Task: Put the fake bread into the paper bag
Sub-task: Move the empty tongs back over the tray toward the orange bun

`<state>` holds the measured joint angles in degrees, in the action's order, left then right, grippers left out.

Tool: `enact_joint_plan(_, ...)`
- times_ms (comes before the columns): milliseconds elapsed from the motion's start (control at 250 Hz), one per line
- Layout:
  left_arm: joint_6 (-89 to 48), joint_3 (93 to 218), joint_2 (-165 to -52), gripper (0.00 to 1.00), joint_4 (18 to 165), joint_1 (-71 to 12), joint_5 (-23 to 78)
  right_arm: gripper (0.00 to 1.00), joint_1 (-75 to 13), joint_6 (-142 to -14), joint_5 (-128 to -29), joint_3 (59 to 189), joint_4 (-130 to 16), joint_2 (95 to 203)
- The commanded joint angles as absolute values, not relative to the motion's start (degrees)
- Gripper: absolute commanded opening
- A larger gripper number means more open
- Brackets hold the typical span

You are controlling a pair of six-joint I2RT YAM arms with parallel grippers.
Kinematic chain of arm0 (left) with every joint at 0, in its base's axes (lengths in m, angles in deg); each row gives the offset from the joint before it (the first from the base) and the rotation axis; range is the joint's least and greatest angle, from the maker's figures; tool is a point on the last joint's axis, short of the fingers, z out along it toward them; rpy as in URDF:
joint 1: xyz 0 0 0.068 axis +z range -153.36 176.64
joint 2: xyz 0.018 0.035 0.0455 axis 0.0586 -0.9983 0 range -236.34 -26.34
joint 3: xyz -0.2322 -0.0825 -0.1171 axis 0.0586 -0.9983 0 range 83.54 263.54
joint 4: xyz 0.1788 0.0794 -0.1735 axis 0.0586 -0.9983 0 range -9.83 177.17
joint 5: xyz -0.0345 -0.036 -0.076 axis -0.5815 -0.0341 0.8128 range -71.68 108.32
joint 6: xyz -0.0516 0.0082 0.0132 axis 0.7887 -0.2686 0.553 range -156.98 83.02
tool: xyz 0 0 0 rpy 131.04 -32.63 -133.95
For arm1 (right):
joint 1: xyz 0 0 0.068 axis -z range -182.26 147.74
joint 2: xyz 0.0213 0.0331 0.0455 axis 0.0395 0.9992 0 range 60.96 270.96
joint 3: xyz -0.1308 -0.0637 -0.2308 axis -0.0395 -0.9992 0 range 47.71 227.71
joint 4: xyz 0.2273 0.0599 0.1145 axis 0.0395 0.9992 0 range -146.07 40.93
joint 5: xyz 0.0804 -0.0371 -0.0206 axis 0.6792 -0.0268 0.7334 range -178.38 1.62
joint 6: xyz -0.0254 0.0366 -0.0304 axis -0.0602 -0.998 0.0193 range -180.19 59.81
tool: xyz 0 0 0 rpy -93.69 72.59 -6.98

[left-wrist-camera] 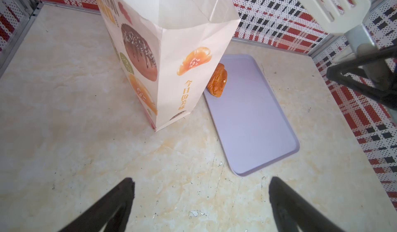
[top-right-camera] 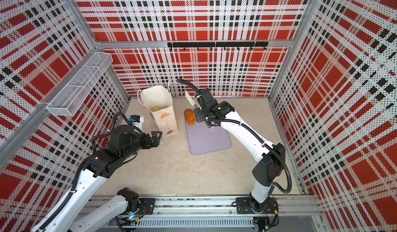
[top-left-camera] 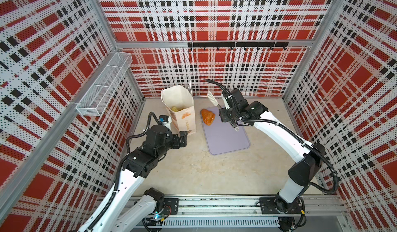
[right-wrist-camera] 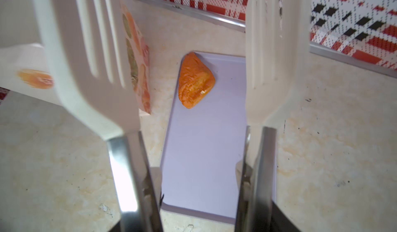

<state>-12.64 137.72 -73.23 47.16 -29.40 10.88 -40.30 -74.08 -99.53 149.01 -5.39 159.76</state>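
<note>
1. Reddish-brown, the only croissant (top-left-camera: 208,117) seen outside the bag lies on the far left corner of the lilac tray (top-left-camera: 227,140). Its long side runs roughly far to near.
2. Just left of the tray stands the paper bag (top-left-camera: 187,121), mouth open upward, with yellow bread (top-left-camera: 177,108) showing inside.
3. The right gripper (top-left-camera: 231,121) clamps the handles of white-tipped tongs (top-left-camera: 212,99), whose 2 blades stand apart. It sits just right of the croissant, and in the right wrist view the croissant shows between the blades, ahead of and below them.
4. The left gripper (left-wrist-camera: 200,181) is spread wide and empty by the bag's near corner, with the bag between it and the croissant.
5. The right arm is nearer, so I judge that the tongs must drop and close across the croissant's short width.
</note>
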Motion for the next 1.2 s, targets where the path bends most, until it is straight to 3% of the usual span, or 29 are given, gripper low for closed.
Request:
enact_joint_plan(0, -7.6, 135.5, -72.9, 1.00, 48.5, -30.1, 4.3, 0.61, -38.2, -72.6, -95.2, 147.7, -9.6, 158.3)
enact_joint_plan(268, 0.4, 130.9, -74.2, 0.99, 48.0, -31.3, 0.9, 0.61, -36.1, -71.9, -94.9, 144.8, -8.5, 164.0)
enact_joint_plan(696, 14.1, 124.4, -72.9, 0.99, 43.7, -41.2, -6.1, 0.59, -36.0, -74.0, -85.8, 148.4, -8.0, 177.1)
enact_joint_plan(1196, 12.0, 126.0, -76.2, 0.99, 41.4, -44.3, -5.7, 0.62, -38.1, -76.8, -85.5, 151.7, -4.6, 184.9)
